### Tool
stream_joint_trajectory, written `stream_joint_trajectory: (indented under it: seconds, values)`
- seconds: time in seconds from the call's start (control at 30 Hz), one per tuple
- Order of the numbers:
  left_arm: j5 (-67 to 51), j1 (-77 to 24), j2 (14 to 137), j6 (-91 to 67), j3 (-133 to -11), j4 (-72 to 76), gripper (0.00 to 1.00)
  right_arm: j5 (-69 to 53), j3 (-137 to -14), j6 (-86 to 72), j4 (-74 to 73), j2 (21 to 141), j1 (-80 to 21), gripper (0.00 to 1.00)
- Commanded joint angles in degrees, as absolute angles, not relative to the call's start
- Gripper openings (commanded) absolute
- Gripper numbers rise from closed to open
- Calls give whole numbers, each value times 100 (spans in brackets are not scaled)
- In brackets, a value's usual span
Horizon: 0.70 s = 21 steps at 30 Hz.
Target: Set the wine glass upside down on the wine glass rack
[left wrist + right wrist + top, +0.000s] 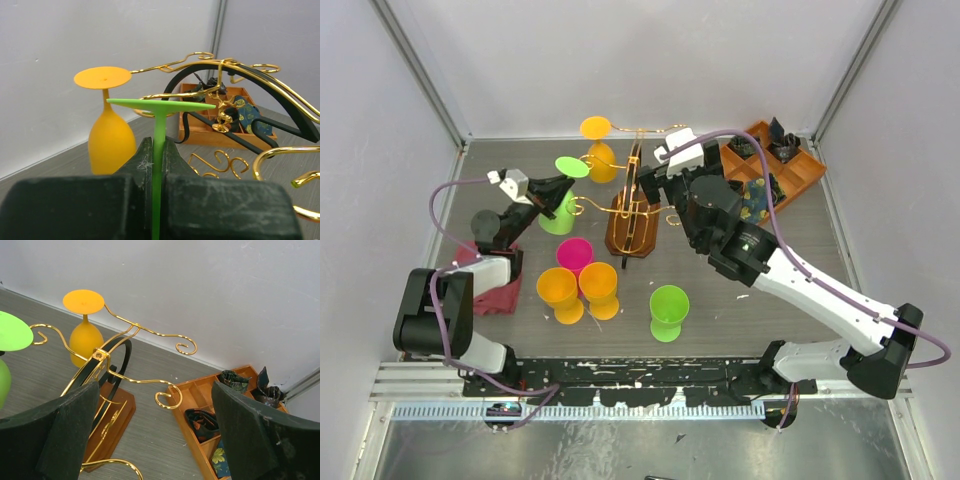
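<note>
My left gripper [555,197] is shut on the stem of a light green wine glass [560,212]. It holds the glass upside down, foot up, just left of the wine glass rack [633,215]. In the left wrist view the green stem [159,135] runs up between my jaws [159,146], and the foot is level with the rack's gold wire arms [200,92]. An orange wine glass [599,150] hangs upside down on a back arm. My right gripper [660,195] is open and empty above the rack's right side. The right wrist view shows it [155,390] over the rack's brown base [112,410].
Pink [574,255], two orange [558,290] [599,285] and one green [669,310] wine glasses stand in front of the rack. An orange compartment tray [800,175] with dark items sits at the back right. A dark red object [498,290] lies at the left. Walls enclose the table.
</note>
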State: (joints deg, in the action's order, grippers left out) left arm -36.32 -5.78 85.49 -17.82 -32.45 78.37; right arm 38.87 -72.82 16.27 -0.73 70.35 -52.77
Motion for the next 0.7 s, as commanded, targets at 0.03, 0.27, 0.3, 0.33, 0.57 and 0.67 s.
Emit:
stream_joint_trajectory:
  seconds: [0.03,0.27,0.3,0.33,0.57,0.67]
  values:
    - [-3515,-776,8393,-1470,-3282,8200,0,3901,-7209,1670,123,6736,-5300,99]
    - [-3362,-1030,8678,-1361,-3366,8200,0,3945,-7127,1662,88,6581,-5306,99]
    - [-3333,-1075,8736,-1337,-3405,8200,0,3946,-7116,1656,79,6563,-5305,99]
    - [-3305,-1114,8783,-1322,-3449,8200,0,3947,-7107,1647,70,6553,-5305,99]
    - [-2955,-1446,9151,-1179,-3834,8205,0,3963,-7016,1620,31,6439,-5300,99]
    - [-2787,-1555,9227,-1156,-3936,8208,0,3987,-6980,1625,18,6394,-5300,99]
